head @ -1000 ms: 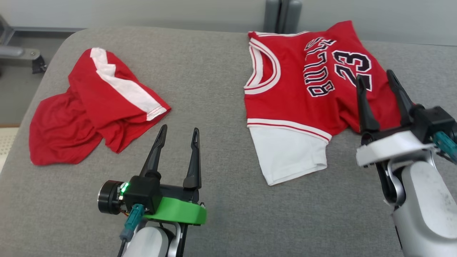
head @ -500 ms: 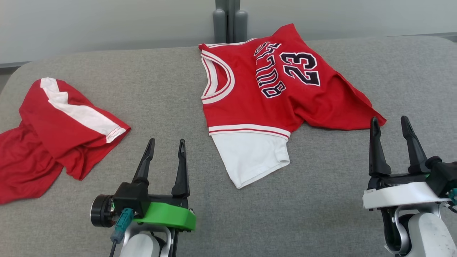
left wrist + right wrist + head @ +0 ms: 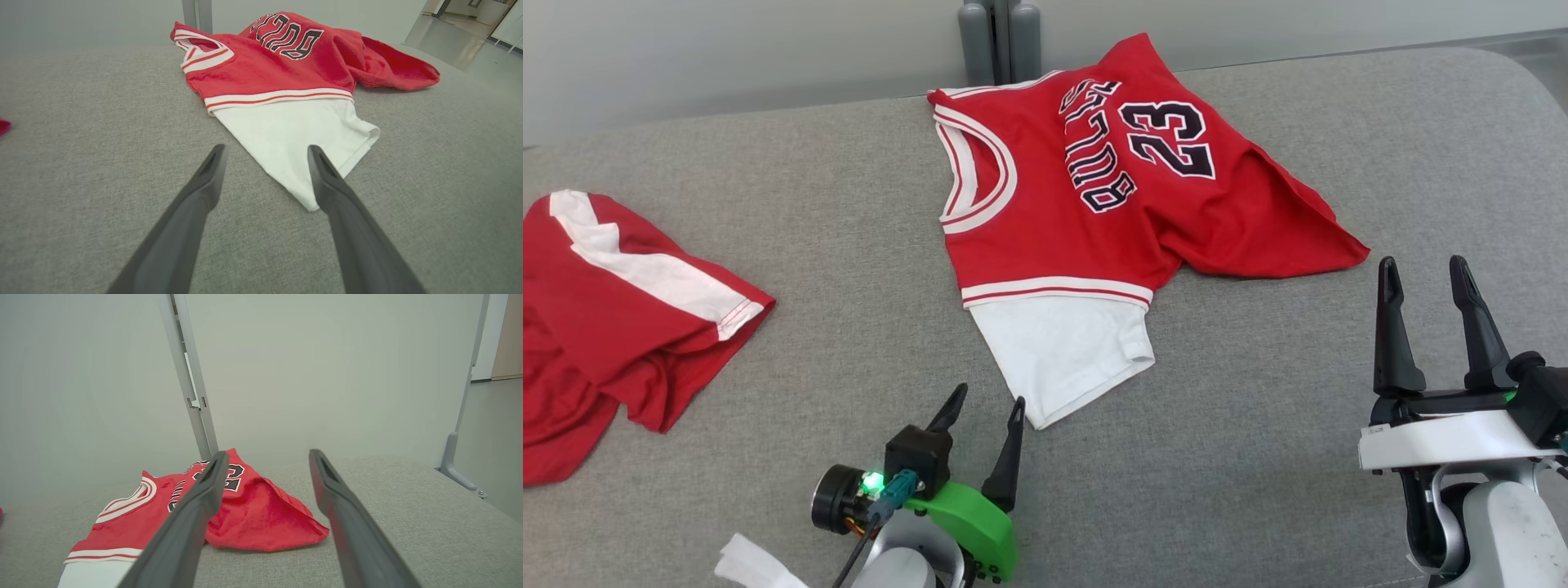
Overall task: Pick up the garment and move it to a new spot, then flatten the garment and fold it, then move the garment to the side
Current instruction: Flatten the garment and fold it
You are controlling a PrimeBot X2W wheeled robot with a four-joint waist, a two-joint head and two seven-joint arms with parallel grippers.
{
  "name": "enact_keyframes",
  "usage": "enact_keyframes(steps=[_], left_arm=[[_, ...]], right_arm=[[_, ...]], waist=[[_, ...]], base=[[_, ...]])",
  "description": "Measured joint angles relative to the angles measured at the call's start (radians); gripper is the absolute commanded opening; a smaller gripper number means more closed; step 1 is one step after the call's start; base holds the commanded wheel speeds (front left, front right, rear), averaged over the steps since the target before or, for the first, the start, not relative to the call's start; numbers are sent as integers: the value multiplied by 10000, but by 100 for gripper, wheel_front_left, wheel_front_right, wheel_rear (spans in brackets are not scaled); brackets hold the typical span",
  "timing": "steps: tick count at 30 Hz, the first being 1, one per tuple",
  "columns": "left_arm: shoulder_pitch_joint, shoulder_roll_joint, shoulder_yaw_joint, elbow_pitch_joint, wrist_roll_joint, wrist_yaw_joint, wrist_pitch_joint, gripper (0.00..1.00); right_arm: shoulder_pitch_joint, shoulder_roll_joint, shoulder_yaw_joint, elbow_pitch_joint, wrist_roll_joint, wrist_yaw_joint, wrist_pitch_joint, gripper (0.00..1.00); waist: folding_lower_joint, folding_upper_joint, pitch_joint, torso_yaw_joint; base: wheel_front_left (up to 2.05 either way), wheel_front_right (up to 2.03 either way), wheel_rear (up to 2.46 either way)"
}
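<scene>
The jersey lies on the grey surface, towards its far edge and roughly central in my head view. My left pincer sits just short of the near corner of the jersey's white sleeve. In the left wrist view one finger overlaps that corner, though I cannot tell whether it touches the cloth. Its fingers are spread wide and hold nothing. My right pincer stands to the right of the jersey's pointed red corner, near it but apart, fingers also spread wide and empty.

The jersey is red with white and red trim at the neck and armhole. It carries dark lettering reading BULLS and the number 23, and it lies face up. It is rumpled, with the red body bunched and folded over on the right side. The white sleeve sticks out flat towards me.

I count two garments: this jersey and a crumpled red garment with a white stripe at the far left, well apart. There are two pincers, and two grey posts side by side behind the surface.
</scene>
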Motion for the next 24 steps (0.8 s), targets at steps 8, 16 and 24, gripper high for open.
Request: enact_keyframes(steps=[8,16,24], left_arm=[[-788,-6,-736,1645,-792,-230,736,100],[-1313,-12,-1028,2280,-1741,61,993,100],[-1652,13,-1536,2485,-2426,-81,742,0]], right_arm=[[2,6,207,33,128,0,-2,100],[1,4,203,48,253,0,-2,100],[1,4,178,82,322,0,-2,100]], waist=[[0,0,101,-456],[0,0,300,-852],[0,0,407,-1055]], base=[[0,0,0],[0,0,0],[0,0,0]])
